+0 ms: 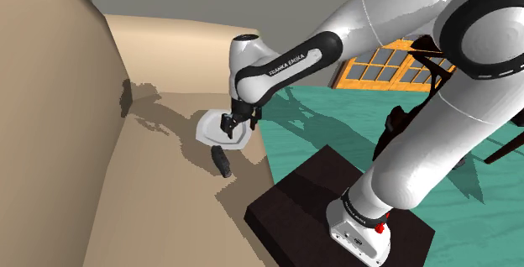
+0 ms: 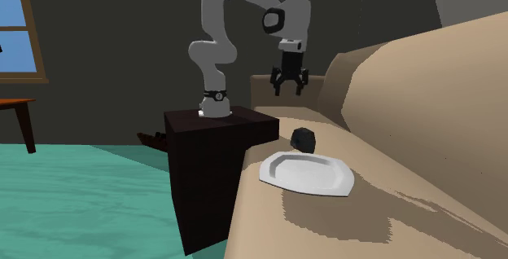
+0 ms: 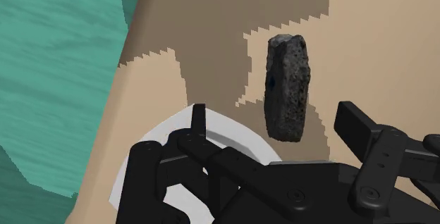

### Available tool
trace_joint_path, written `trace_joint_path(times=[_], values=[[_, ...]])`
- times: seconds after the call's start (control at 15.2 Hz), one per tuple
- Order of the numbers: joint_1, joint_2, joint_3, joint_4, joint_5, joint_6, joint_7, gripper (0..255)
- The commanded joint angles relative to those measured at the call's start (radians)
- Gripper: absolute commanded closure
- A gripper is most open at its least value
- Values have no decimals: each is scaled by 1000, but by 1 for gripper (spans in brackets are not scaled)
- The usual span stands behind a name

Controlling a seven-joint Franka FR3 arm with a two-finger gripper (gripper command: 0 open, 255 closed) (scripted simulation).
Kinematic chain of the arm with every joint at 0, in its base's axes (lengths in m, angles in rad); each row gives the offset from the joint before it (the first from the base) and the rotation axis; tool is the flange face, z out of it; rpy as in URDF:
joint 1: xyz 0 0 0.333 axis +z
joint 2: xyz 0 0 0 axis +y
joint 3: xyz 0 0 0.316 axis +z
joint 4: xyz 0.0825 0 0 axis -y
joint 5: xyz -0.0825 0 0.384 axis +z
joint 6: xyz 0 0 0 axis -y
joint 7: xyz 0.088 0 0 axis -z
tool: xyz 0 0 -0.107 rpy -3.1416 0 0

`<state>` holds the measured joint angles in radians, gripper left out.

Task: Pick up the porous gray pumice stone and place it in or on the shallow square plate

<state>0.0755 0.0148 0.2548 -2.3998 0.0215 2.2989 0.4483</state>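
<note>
In the shoulder view the dark stand (image 1: 336,211) sits nearest, at the lower right, and the 1 arm reaches from it up and left over the beige sofa seat (image 1: 159,198). Next out lies the pumice stone (image 1: 222,162), a dark grey, pitted oblong resting on the seat, untouched. Just beyond it is the white square plate (image 1: 204,131). The gripper (image 1: 232,128) hangs above this pair, well clear of the cushion in the second exterior view. Its 2 fingers (image 3: 199,120) are spread wide and hold nothing. In the wrist view the stone lies ahead of the hand, about midway between the fingers. Its long axis runs away from the hand, across the line joining them. So the jaws look squared to its narrow width, and the coming move probably calls for a straight descent, then a close.
</note>
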Motion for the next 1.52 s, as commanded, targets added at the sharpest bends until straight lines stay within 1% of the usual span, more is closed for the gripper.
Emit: trace_joint_path(times=[0.0, 0.2, 0.46, 0.99, 1.45], values=[[9, 88, 7, 39, -32, 42, 42, 0], [32, 214, 5, 112, -83, 84, 103, 0], [75, 379, -13, 228, -143, 118, 174, 0], [94, 470, -36, 229, -176, 206, 199, 0], [94, 470, -36, 229, -176, 206, 199, 0]])
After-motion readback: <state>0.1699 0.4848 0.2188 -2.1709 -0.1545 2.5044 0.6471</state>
